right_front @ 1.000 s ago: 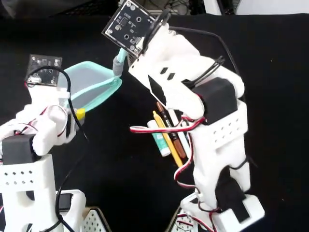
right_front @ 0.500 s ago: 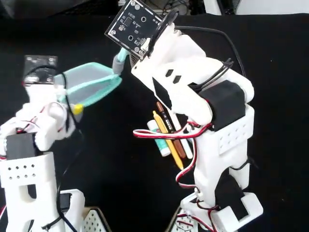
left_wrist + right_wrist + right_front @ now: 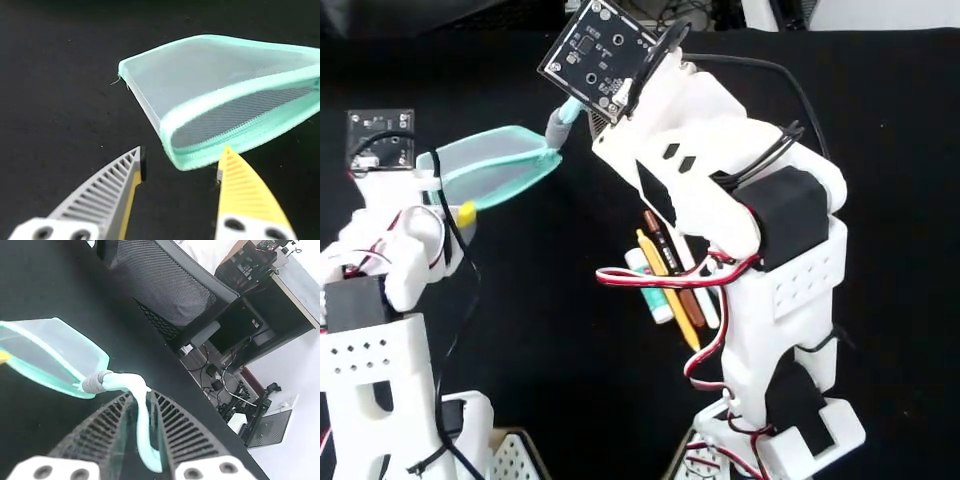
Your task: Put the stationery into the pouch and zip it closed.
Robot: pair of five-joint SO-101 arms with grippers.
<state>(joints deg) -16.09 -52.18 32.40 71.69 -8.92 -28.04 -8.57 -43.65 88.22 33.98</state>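
A mint-green mesh pouch (image 3: 495,165) hangs above the black table at the left, its zip mouth gaping in the left wrist view (image 3: 235,120). My right gripper (image 3: 141,397) is shut on the pouch's mint strap (image 3: 142,425), just behind its grey ferrule (image 3: 558,126). My left gripper (image 3: 183,150) stands open at the pouch's near rim, yellow finger (image 3: 467,212) beside the edge, with nothing between the fingers. The stationery (image 3: 665,280), a yellow pencil, brown pens and a mint-and-white marker, lies in a bundle partly under the right arm.
The right arm's white body (image 3: 750,230) covers the table's middle and part of the stationery. A mesh chair back (image 3: 160,285) and a desk with cables stand beyond the table's far edge. Bare black cloth (image 3: 550,330) lies between the two arm bases.
My left gripper has slid left along the pouch's edge. The pouch's strap end has stayed in place with the right gripper, which stays shut on the strap.
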